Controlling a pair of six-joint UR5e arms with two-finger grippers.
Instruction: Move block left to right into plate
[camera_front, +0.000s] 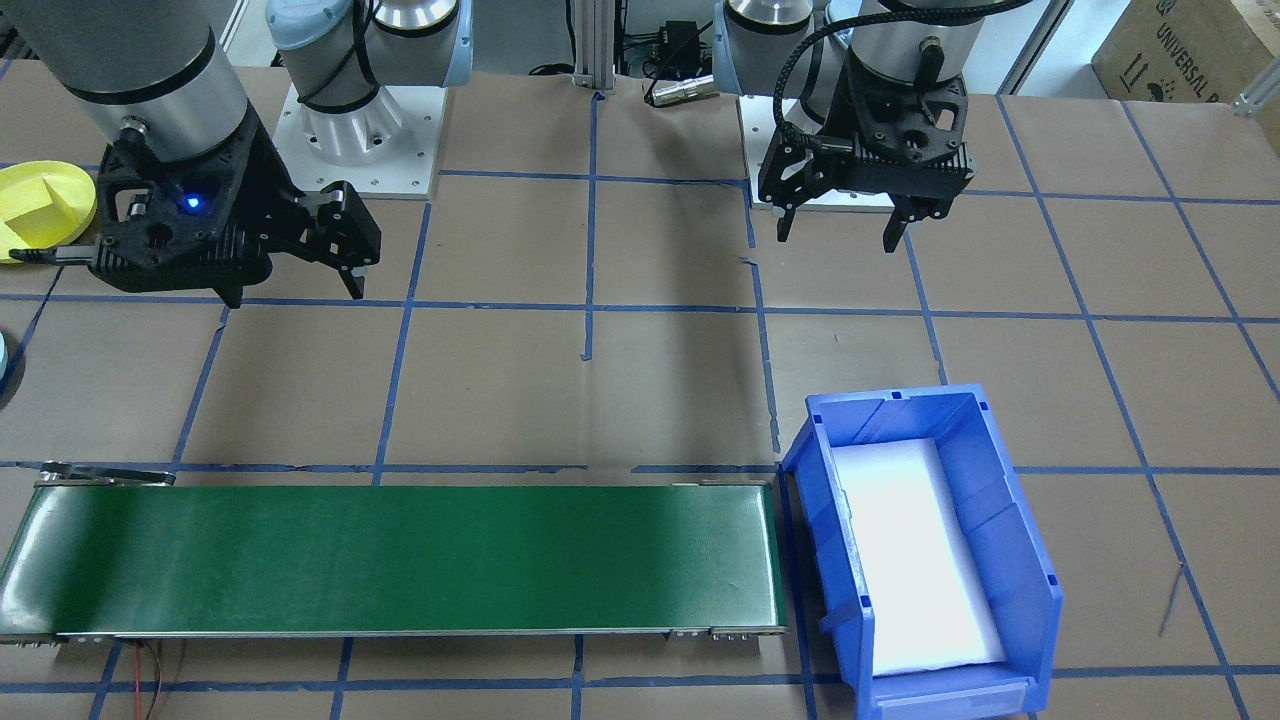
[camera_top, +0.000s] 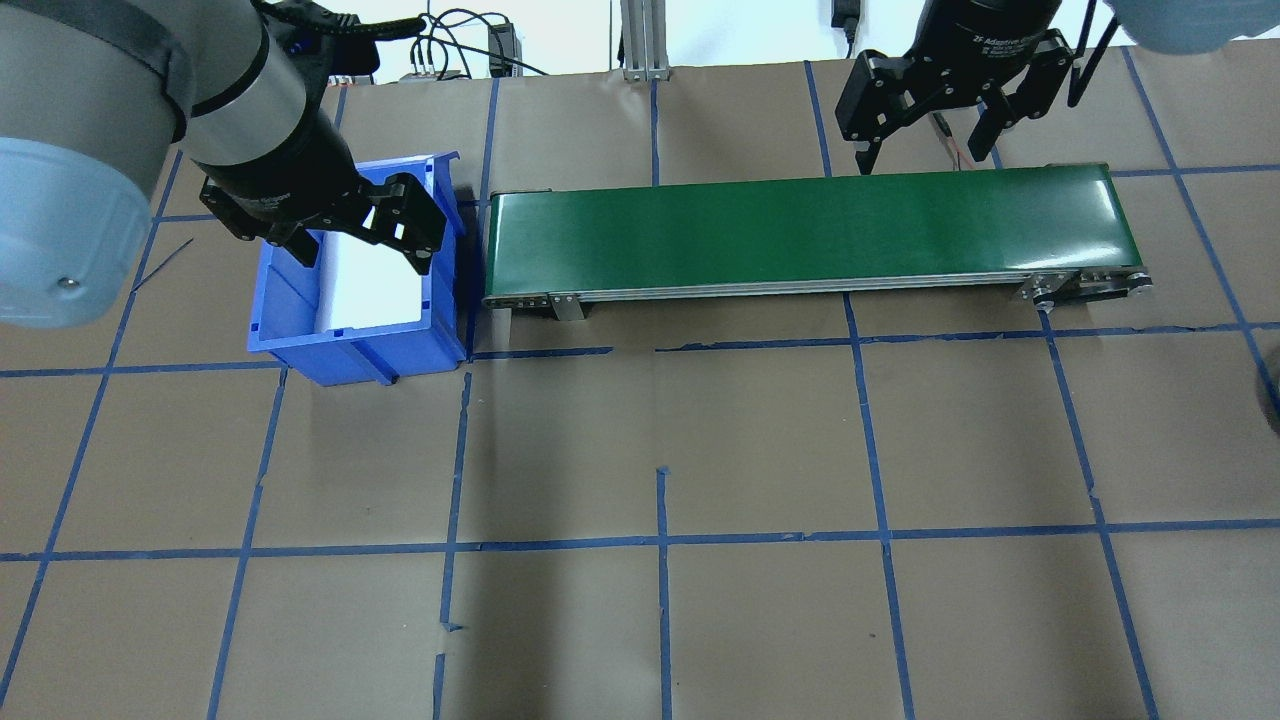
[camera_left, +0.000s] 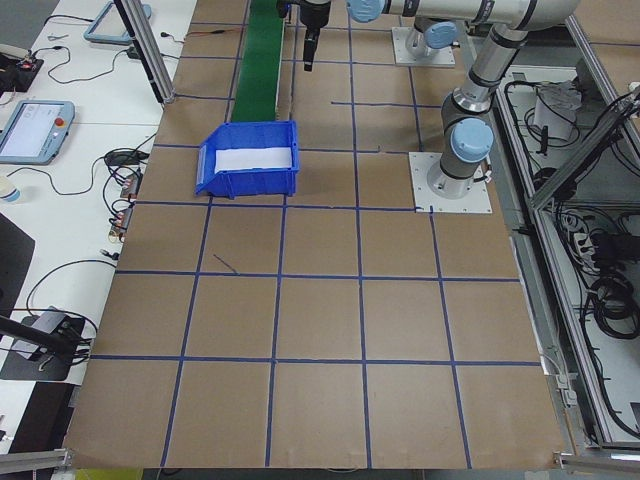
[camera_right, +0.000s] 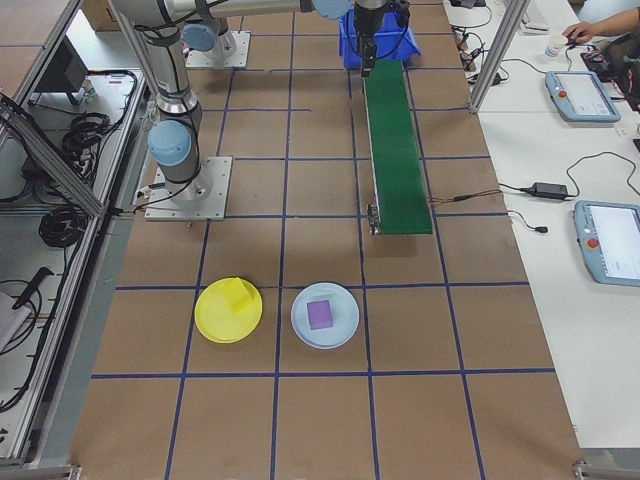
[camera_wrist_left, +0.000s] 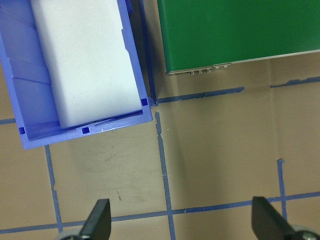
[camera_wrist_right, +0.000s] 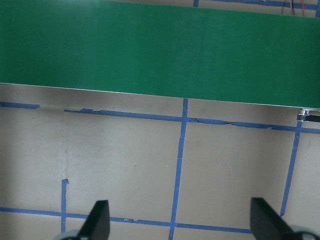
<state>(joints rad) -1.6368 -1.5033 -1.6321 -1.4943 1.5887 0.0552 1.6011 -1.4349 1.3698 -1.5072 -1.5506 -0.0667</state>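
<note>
My left hand (camera_top: 360, 235) hangs over the table beside the blue bin (camera_top: 300, 340), fingers spread wide with nothing between them. Its wrist view shows only the bin's white lining, the taped brown surface (camera_top: 660, 440) and the near end of the green conveyor belt (camera_top: 800, 225). My right hand (camera_top: 925, 130) hovers by the belt's other end, just as wide open and just as empty; its own camera shows bare belt and tape lines below.

Further off, past the belt's far end on my right side, sits the yellow plate (camera_right: 228, 310), and a yellow block (camera_right: 238, 297) already lies in it, toward one side of the rim. Just beside it is a pale blue plate (camera_right: 325, 316) holding a purple block (camera_right: 320, 314). I see no loose block on the belt or in the bin, so I judge this block's transfer to be done.

The block looks like foam: I would expect it to be light, soft and a bit springy, grippy not slippery, and in no danger of breaking. If I had to take it again, I would close on two opposite flat sides near mid-height, gently, since a hard squeeze would likely deform it and let it spring sideways on release.
</note>
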